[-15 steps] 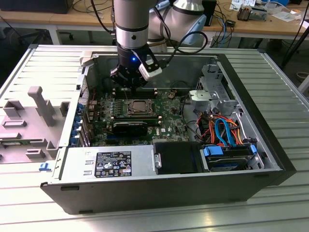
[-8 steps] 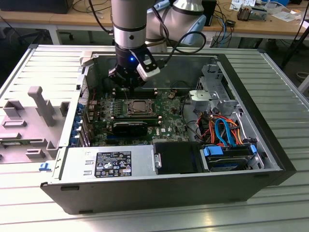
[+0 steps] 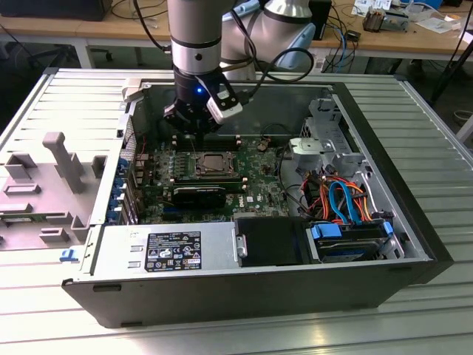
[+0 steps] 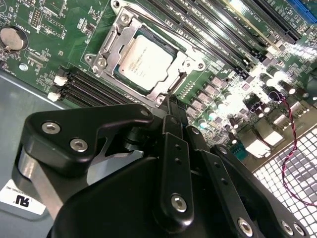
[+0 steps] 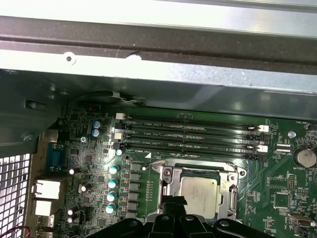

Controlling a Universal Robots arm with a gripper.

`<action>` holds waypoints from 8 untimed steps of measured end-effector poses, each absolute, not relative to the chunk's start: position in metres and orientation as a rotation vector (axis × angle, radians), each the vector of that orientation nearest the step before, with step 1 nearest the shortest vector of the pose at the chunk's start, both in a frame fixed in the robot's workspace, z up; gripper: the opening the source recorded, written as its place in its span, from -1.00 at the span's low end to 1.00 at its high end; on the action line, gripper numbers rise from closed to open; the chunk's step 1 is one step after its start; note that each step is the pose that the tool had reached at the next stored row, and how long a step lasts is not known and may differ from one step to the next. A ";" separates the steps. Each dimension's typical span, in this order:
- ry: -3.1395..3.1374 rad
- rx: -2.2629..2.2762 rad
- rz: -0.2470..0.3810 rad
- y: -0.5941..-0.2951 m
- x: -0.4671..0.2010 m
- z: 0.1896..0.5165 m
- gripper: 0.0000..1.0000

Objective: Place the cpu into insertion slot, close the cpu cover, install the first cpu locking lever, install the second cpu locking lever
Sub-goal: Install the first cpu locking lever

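The cpu (image 4: 145,57), a flat silver square, lies in the insertion slot (image 4: 95,60) on the green board. The cpu cover (image 4: 113,42), a silver frame plate, lies flat around it. A thin wire lever (image 5: 198,162) runs along one side of the socket. My gripper (image 4: 171,102) hangs just off the socket's edge with its black fingers together and nothing visible between them. From the exterior view, the gripper (image 3: 194,133) hovers inside the open computer case, a little beyond the cpu (image 3: 215,163). In the first wrist view the gripper (image 5: 173,201) covers the cover's near edge.
Long black memory slots (image 5: 190,134) lie beside the socket, below the case's metal wall (image 5: 148,74). A black graphics card (image 3: 199,194) sits nearer the camera. The power supply (image 3: 166,251) and a drive bay with coloured cables (image 3: 347,200) fill the case's front and the exterior view's right.
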State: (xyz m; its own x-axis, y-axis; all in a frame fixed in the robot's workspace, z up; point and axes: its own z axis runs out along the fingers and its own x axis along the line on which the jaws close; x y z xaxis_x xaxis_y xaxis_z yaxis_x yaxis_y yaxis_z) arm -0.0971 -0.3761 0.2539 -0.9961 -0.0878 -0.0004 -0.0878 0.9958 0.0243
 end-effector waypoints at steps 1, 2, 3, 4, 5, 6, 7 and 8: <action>-3.138 0.138 -0.038 -0.376 -0.098 0.254 -0.79; -3.138 0.138 -0.038 -0.376 -0.098 0.254 -0.79; -3.138 0.138 -0.038 -0.376 -0.099 0.254 -0.79; -3.138 0.138 -0.038 -0.376 -0.099 0.254 -0.79; -3.138 0.138 -0.038 -0.376 -0.099 0.254 -0.79; -3.138 0.138 -0.038 -0.376 -0.100 0.254 -0.79; -3.138 0.138 -0.038 -0.376 -0.100 0.254 -0.79; -3.138 0.138 -0.038 -0.376 -0.101 0.254 -0.79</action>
